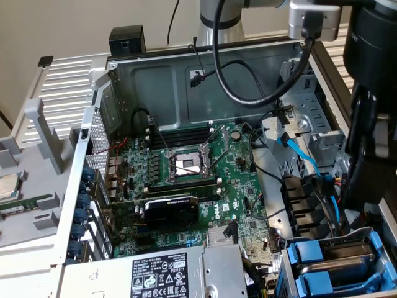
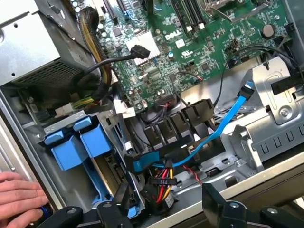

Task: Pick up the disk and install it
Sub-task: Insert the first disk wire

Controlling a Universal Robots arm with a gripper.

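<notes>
Exterior view: finds an open grey metal computer case, a black robot arm hanging over its side at the exterior view's right, and two blue plastic carrier frames seated side by side in the drive cage below; judges the disk to ride in one, cannot tell which. Wrist view: records the black two-finger gripper spread wide and empty above a red, yellow and black lead bundle, near the same frames, with a person's hand close to them. Rates this as the approach step; calls next for jaws squared over the frame, clear of leads and hand.
</notes>
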